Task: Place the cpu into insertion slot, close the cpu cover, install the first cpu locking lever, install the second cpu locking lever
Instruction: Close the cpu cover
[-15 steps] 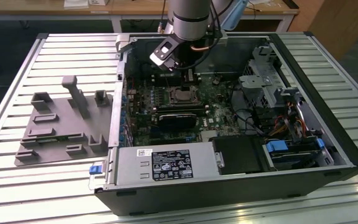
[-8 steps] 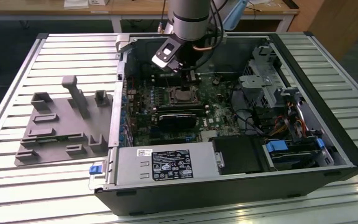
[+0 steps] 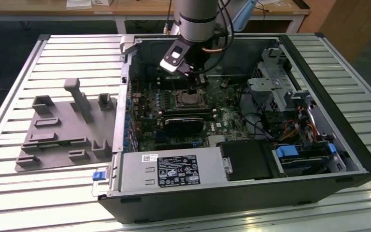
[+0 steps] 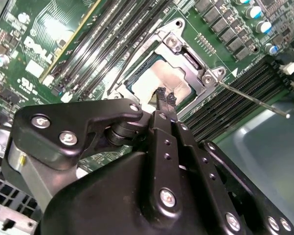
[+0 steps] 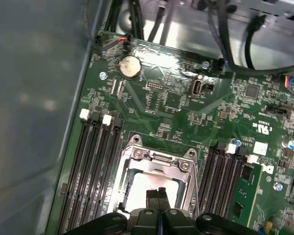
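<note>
Slatted metal table (image 3: 63,53) carries an open computer case (image 3: 237,203), and we reach down into it with the arm. Our gripper (image 4: 165,96) hangs just above the insertion slot (image 3: 189,99) on the green circuit board (image 5: 176,93), its two fingers pressed together with nothing between them. We see the cpu (image 4: 156,78) lying flat inside the slot. The cpu cover (image 5: 159,157) appears to lie down over it, its window framing the pale metal top. One thin wire locking lever (image 4: 254,100) seems to stand out free to the side of the socket, so we judge the lever step to be the work in hand. To do it well, we think the closed fingertips should bear on the lever near its free end. They should press steadily down and sideways so that it tucks under its catch, and keep off the chip and the memory slots (image 5: 95,166) beside it.
</note>
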{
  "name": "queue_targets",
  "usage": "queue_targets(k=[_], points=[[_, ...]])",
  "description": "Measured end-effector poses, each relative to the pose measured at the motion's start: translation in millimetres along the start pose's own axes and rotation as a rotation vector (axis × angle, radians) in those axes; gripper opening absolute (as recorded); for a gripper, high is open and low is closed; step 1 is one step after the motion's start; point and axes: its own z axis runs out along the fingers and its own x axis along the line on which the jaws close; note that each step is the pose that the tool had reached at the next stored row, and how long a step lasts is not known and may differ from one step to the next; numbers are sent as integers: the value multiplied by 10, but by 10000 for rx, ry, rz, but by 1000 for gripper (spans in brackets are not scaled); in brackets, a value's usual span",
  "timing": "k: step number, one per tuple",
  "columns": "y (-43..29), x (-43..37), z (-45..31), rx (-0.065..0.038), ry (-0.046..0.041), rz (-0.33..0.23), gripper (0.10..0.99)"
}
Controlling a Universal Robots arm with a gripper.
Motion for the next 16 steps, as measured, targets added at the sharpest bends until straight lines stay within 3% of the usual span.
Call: queue_targets(k=[16], points=[[0, 0, 1, -40, 34, -2098, 102]])
